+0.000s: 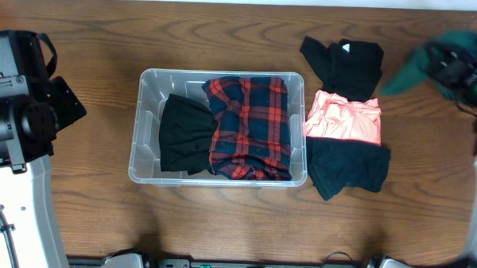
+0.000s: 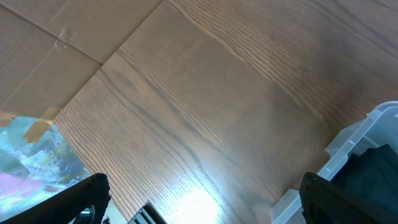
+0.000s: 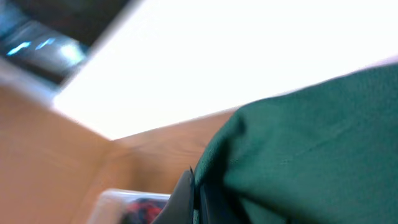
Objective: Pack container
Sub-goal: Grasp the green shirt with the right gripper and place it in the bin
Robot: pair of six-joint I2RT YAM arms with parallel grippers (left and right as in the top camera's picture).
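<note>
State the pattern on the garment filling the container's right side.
The garment is red-and-navy plaid; overhead view.

No words or numbers can be read in any of the pictures. The crumpled black cloth (image 1: 348, 62) at the far side of the brown wooden tabletop (image 1: 219, 229) has a tiny white mark (image 1: 345, 47) on it, but it is too small to read. The bright blue and pink printed sheet (image 2: 31, 155) beyond the tabletop's edge is too blurry to show any letters.
</note>
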